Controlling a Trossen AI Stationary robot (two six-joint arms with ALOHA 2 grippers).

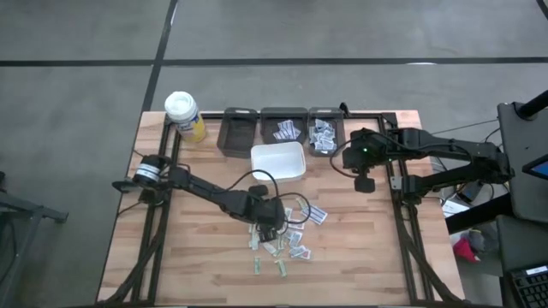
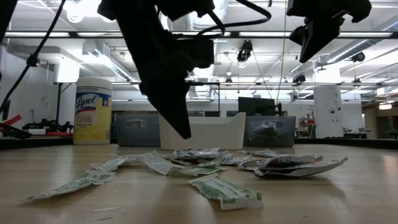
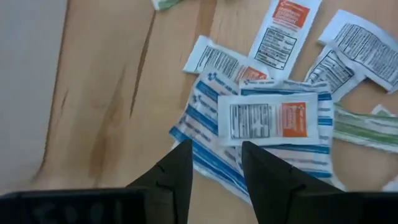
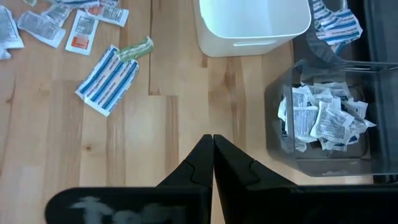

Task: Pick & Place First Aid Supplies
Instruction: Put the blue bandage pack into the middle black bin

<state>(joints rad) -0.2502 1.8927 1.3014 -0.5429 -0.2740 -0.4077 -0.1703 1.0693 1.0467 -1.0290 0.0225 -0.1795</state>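
High view: left gripper (image 1: pixel 272 219) sits over the packets (image 1: pixel 287 235) at table centre; bins (image 1: pixel 238 133) at 12 o'clock.

Left wrist view: its fingers (image 3: pixel 174 171) are parted, empty, above a blue-striped packet (image 3: pixel 205 134).

Right wrist view: right gripper (image 4: pixel 213 158) pressed closed, empty, near a filled bin (image 4: pixel 320 121).

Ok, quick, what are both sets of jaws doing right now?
Left gripper: jaws open, empty, over the loose packets.
Right gripper: jaws shut, empty, near the bins.
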